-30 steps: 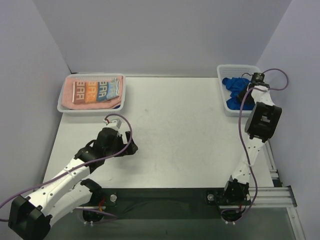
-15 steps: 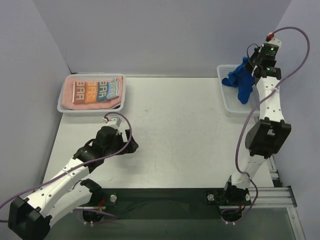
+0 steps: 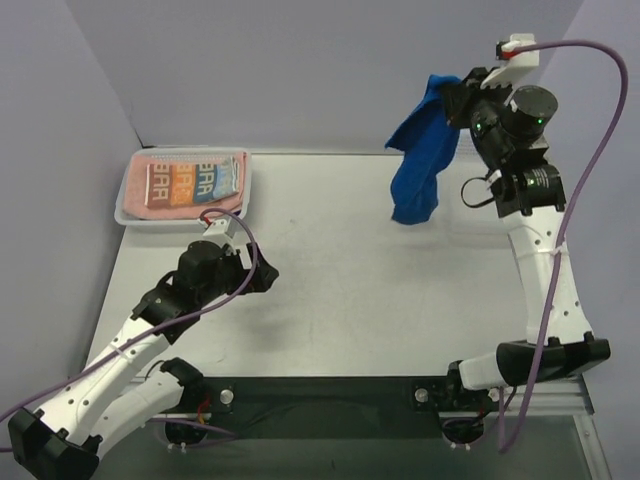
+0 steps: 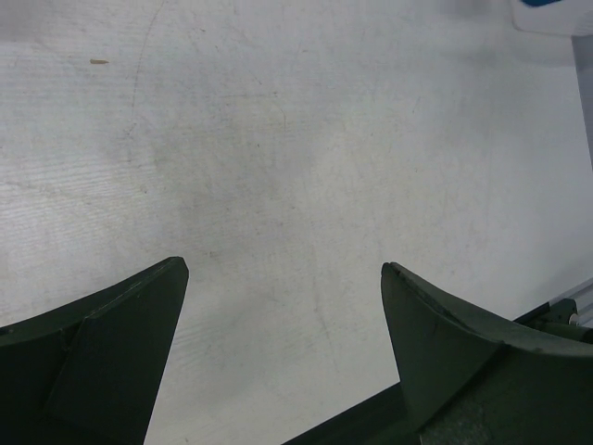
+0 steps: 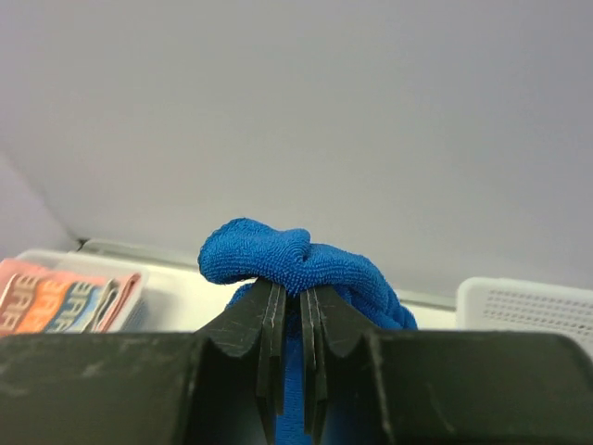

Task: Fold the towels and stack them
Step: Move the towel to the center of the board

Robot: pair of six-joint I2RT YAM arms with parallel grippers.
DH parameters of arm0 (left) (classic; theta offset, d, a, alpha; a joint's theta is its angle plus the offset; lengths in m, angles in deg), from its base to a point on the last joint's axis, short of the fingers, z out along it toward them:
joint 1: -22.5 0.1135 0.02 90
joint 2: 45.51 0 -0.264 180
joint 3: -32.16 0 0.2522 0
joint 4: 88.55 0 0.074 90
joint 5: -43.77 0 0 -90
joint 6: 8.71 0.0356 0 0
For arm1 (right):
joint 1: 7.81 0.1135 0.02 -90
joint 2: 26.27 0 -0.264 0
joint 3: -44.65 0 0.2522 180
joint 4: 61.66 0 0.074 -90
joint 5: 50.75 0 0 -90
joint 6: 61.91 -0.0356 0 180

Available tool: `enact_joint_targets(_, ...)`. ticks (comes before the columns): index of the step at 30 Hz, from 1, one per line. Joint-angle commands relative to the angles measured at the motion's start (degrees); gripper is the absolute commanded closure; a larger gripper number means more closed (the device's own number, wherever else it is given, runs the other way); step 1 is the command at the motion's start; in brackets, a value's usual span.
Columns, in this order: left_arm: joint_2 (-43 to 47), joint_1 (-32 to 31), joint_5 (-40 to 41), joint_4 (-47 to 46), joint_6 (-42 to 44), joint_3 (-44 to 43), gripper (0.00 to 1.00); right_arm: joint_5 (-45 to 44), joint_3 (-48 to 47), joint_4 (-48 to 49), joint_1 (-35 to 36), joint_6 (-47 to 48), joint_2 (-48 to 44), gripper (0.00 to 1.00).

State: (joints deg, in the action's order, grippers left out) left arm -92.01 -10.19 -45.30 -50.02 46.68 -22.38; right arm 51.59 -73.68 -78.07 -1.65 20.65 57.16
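My right gripper [image 3: 452,98] is shut on the royal-blue towel [image 3: 420,155] and holds it high above the table's back right, the cloth hanging down. In the right wrist view the blue towel [image 5: 296,261] bunches over the closed fingertips [image 5: 271,306]. The folded white lettered towel [image 3: 195,180] lies on the salmon-pink towel [image 3: 140,170] in the left basket [image 3: 125,213]. They also show far left in the right wrist view [image 5: 65,297]. My left gripper [image 3: 262,282] is open and empty, low over the bare table [image 4: 287,185].
The white mesh basket at the back right [image 5: 528,301] is mostly hidden behind my right arm in the top view. Grey walls close the back and sides. A dark rail [image 3: 340,395] runs along the near edge.
My right gripper has lifted the blue towel out of the right basket, up and to the left. My left arm has shifted slightly up-left.
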Motion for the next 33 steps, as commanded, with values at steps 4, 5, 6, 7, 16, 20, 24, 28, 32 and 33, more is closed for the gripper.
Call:
enact_joint_targets(4, 3.60, -0.27, -0.75, 0.89, 0.42, -0.71, 0.03, 8.90, 16.92, 2.93, 7.02, -5.46, -9.42, 1.00)
enact_joint_targets(5, 3.96, -0.27, -0.32, 0.89, 0.33, 0.07, 0.03, 10.76, 23.30, 2.92, 10.08, -7.57, -10.39, 1.00)
enact_joint_targets(6, 4.40, -0.27, -0.05, 0.98, 0.25, 0.52, 0.03, 11.91, 26.76, 2.22, 11.93, -8.20, -11.27, 1.00)
enact_joint_targets(7, 5.01, -0.27, 0.47, 1.24, -0.28, 0.78, 0.03, 13.40, 30.10, 0.65, 14.48, -8.55, -13.02, 1.00)
enact_joint_targets(16, 7.92, -0.18, 9.88, 2.30, -1.07, 1.84, 0.04, 17.72, 53.85, -9.99, 47.70, -11.63, -12.16, 0.84)
enact_joint_targets(20, 5.37, -0.10, 8.49, 1.07, -0.99, 2.10, 0.04, 16.67, 52.02, -15.09, 51.33, -9.96, -13.21, 0.36)
enact_joint_targets(24, 0.46, -0.10, 3.92, -1.56, -0.90, 2.63, 0.04, 3.33, 52.10, -19.49, 46.78, -8.99, -18.82, 0.27)
enact_joint_targets(28, -7.79, -0.18, 0.04, -3.94, -0.28, 2.98, 0.04, -0.18, 55.09, -19.67, 34.65, -11.10, -19.89, 0.30)
enact_joint_targets(32, -15.27, -0.45, -2.32, -5.70, 0.68, 2.19, 0.04, -0.91, 55.62, -19.58, 32.17, -9.17, -15.86, 0.32)
enact_joint_targets(33, -16.59, -0.45, -2.60, -6.31, 0.68, 1.93, 0.04, -1.00, 55.71, -18.88, 32.34, -9.34, -13.68, 0.32)
